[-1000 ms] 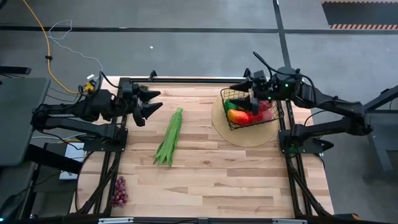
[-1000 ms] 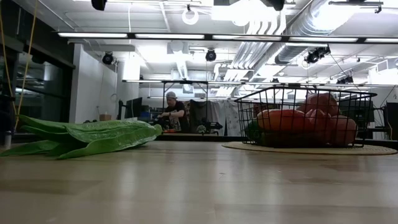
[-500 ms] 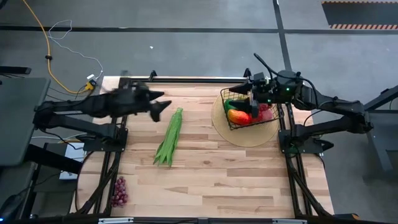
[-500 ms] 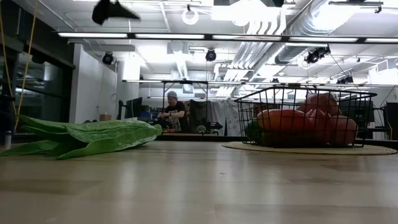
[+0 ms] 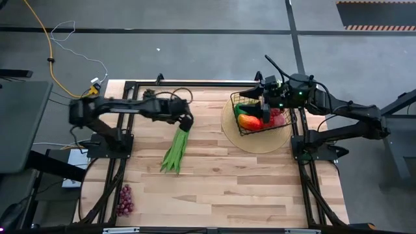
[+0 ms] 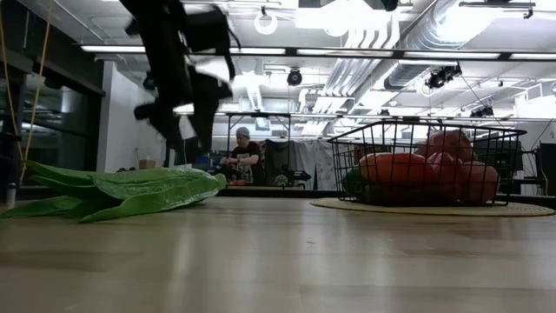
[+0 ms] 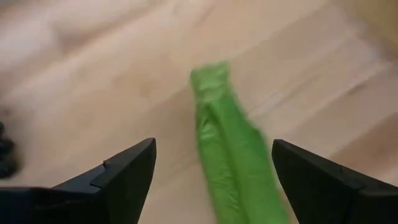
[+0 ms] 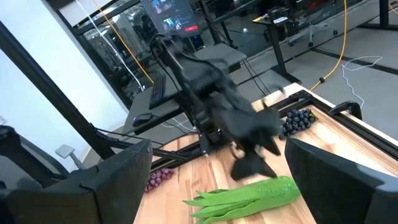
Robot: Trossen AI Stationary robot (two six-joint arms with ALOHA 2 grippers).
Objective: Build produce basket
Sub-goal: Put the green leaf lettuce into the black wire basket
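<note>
Up above the stalk end of the long green beans [image 5: 176,144], the left gripper [image 5: 186,121] was seen with its fingers [image 7: 127,177] spread wide and nothing held between them. The beans were laid flat on the wooden table [image 5: 214,188], well apart from the basket [image 5: 262,114]. The black wire basket was set on a round tan mat [image 5: 250,140] near the table's right side, with red, orange and green produce [image 5: 250,121] piled inside. The right gripper [image 5: 261,97] was parked over the basket, open and empty. Dark purple grapes [image 5: 123,199] were left near the table's front left corner.
</note>
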